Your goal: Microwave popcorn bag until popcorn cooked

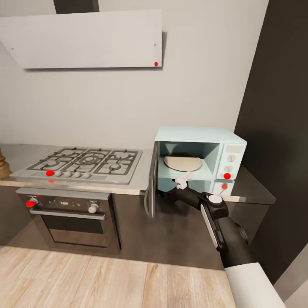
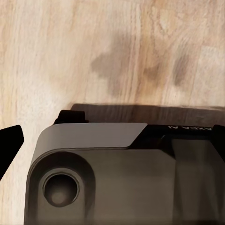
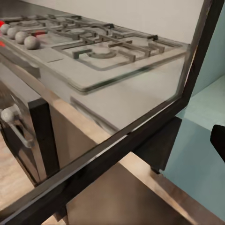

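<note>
The pale mint-blue microwave (image 1: pixel 201 156) stands at the right end of the counter, its glass door (image 1: pixel 150 184) swung wide open to the left. Inside lies a flat, rounded tan turntable plate. My right gripper (image 1: pixel 183 179) hovers just in front of the opening, below the cavity floor and beside the door, open with nothing between its fingers. In the right wrist view one dark fingertip (image 3: pixel 218 140) shows, and the door's frame (image 3: pixel 140 126) crosses close ahead. My left gripper (image 2: pixel 113 140) hangs open over the robot's base. No popcorn bits are visible.
A steel gas hob (image 1: pixel 81 164) sits in the light-grey countertop (image 1: pixel 17 154), with a dark oven (image 1: pixel 70 218) beneath and a white slanted hood (image 1: pixel 85 38) above. The microwave rests on a glossy dark slab (image 1: pixel 252 190). A dark tall panel (image 1: pixel 282 107) stands at the right, over a wood floor (image 1: pixel 107 278).
</note>
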Controlling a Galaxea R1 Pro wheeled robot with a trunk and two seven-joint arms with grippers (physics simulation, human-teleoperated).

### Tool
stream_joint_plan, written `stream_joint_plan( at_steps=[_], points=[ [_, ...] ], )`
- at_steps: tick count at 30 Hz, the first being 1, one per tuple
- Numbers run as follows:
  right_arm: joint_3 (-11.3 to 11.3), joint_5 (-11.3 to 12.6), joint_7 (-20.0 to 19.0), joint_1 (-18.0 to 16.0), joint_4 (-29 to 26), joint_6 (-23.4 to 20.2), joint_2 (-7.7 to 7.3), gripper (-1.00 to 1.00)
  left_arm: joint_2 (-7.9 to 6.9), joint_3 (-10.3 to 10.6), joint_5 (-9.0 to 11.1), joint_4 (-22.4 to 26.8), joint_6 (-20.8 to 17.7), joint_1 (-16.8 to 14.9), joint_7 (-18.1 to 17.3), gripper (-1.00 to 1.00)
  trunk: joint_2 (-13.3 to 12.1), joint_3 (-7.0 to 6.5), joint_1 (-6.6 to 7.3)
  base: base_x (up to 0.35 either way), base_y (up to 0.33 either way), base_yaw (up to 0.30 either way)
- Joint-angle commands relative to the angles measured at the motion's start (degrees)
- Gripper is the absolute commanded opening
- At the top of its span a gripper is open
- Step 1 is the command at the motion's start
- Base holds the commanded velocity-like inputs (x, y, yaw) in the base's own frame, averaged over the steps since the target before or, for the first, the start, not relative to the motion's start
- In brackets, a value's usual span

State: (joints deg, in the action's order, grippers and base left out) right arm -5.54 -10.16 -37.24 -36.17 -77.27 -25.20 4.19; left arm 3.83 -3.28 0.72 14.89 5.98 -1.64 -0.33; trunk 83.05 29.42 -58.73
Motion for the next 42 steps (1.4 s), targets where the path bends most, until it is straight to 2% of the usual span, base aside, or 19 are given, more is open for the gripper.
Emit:
stream_joint_plan(
  at_steps=[1,22,31,42],
  points=[
    [0.08,-0.48,-0.38,-0.04,-0.07,-0.2,0.03,1.0,0.04,-0.32,0.07,-0.04,0.17,-0.03,-0.03,1.0,0.03,0.06,0.0,0.0,0.0,0.011],
    [0.07,-0.48,-0.38,-0.04,-0.07,-0.2,0.03,1.0,0.04,-0.26,0.07,-0.04,0.17,-0.03,-0.03,1.0,0.03,0.3,0.0,0.0,-0.006,0.045],
    [0.08,-0.48,-0.39,-0.04,-0.09,-0.2,0.02,1.0,0.13,-0.06,-0.01,-0.04,0.17,-0.03,-0.03,1.0,0.03,0.3,0.0,-0.084,-0.284,0.0],
    [0.31,-0.49,-0.32,0.24,0.55,0.21,-0.05,1.0,0.1,-0.28,0.07,-0.04,0.17,-0.03,-0.03,1.0,0.03,0.3,0.0,-0.273,-0.209,0.0]
  ],
)
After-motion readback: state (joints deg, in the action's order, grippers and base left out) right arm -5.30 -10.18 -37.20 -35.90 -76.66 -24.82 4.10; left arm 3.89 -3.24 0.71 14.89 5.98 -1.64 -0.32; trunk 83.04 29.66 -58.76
